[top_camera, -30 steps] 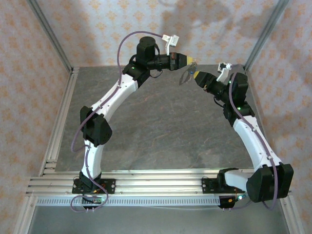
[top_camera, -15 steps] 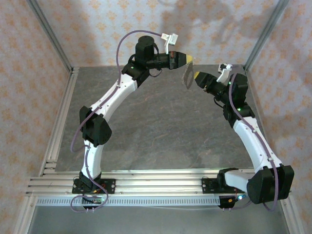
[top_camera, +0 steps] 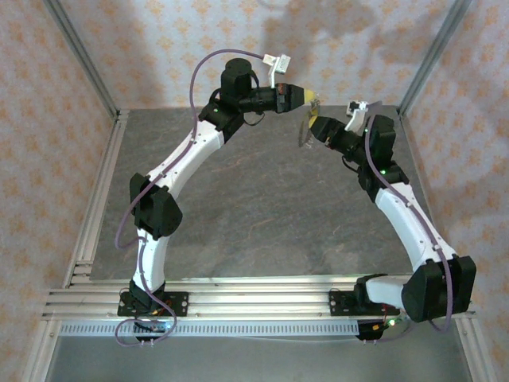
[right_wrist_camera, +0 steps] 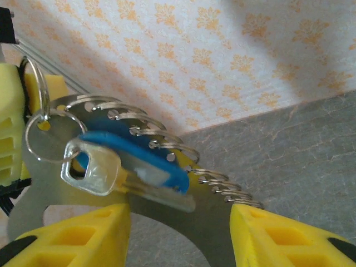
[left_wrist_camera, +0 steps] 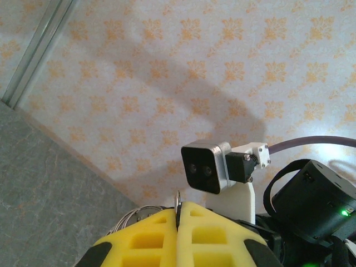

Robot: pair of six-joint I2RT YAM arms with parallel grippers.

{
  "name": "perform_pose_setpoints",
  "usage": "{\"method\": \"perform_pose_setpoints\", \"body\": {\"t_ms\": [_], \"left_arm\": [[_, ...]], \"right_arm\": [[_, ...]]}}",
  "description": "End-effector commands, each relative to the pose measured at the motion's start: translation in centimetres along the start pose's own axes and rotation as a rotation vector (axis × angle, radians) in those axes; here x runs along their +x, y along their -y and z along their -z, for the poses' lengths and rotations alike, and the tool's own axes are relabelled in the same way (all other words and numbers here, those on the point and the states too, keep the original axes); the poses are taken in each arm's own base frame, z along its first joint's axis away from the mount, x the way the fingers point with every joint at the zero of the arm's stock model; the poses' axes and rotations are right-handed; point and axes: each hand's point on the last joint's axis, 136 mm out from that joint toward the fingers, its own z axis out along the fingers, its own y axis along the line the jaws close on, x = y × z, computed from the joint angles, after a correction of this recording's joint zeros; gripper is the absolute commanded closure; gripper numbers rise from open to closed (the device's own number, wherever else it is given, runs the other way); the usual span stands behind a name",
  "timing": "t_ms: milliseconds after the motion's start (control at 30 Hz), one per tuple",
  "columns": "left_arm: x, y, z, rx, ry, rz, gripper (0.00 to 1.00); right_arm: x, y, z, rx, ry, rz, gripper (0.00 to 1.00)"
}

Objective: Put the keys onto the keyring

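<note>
The keyring [right_wrist_camera: 186, 225] is a flat grey metal band with several wire rings along its edge. One plain silver key and a blue tag hang on a small ring from it. My right gripper [right_wrist_camera: 179, 211] has its yellow fingers [right_wrist_camera: 72, 239] on either side of the band, which they do not grip. The left gripper [left_wrist_camera: 179, 214] is shut on the keyring's thin edge [left_wrist_camera: 179, 199]. From above, both grippers meet high over the table's far side, left [top_camera: 308, 98] and right [top_camera: 319, 127], with the keyring [top_camera: 305, 132] hanging between.
The patterned back wall [top_camera: 342, 48] stands close behind both grippers. The right wrist's camera block [left_wrist_camera: 204, 167] faces the left fingers at short range. The grey table [top_camera: 262, 207] lies well below, with aluminium rails [top_camera: 238, 302] along the near edge.
The right arm's wrist has swung left, closer to the left gripper, and the keyring between them has turned a little. The left arm has stayed still.
</note>
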Motion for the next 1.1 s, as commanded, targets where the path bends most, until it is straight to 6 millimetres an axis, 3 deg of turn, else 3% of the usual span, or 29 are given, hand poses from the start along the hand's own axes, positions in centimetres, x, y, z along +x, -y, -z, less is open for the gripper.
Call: {"method": "perform_pose_setpoints", "body": {"t_ms": [0,433,933,1067], "left_arm": [[-3.5,6.5,2.1,0.103,0.071,-0.124,1.00],[-3.3,6.6,2.0,0.109,0.066,-0.123,1.00],[-3.3,6.4,1.9,0.095,0.070,-0.123,1.00],[-3.3,6.3,2.0,0.087,0.073,-0.127,1.00]], "right_arm": [[-1.8,-2.3,0.0,-0.059,0.037,0.063,0.50],[-2.6,-3.6,-0.2,-0.101,0.031,0.093,0.54],[-1.8,-4.2,0.7,-0.111,-0.001,0.133,0.98],[-1.5,-4.1,1.4,-0.082,-0.013,0.155,1.00]]}}
